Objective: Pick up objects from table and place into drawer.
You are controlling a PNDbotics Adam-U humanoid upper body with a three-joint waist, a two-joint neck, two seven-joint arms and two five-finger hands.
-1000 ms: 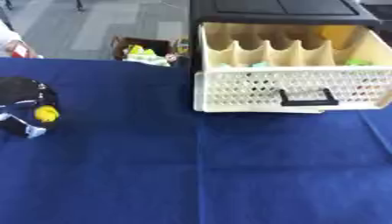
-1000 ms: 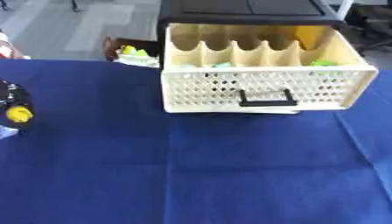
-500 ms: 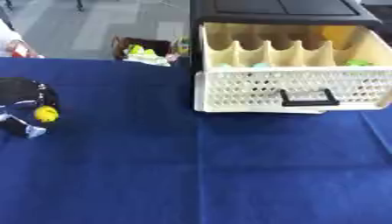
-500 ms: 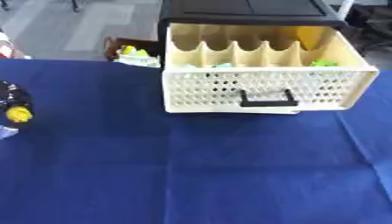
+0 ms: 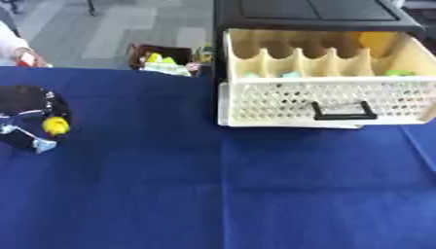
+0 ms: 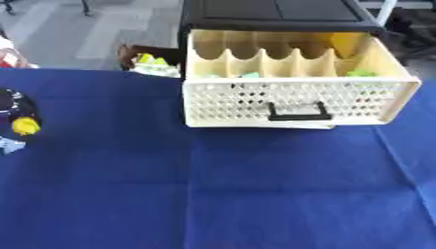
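My left hand (image 5: 30, 109), black with silver parts, shows at the left edge over the blue table (image 5: 213, 194). Its fingers look curled round a small yellow object (image 5: 55, 126). The cream drawer (image 5: 328, 104) stands pulled out of a black cabinet (image 5: 306, 12) at the back right, well apart from the hand. Its divided compartments hold small green and teal things (image 5: 291, 74), with a yellow thing (image 5: 377, 41) at the back right. My right hand is not visible.
The drawer front has a black handle (image 5: 343, 112) and a perforated wall. On the floor behind the table stands a dark box (image 5: 160, 59) with yellow-green items. A person's white sleeve (image 5: 12, 44) shows at the upper left edge.
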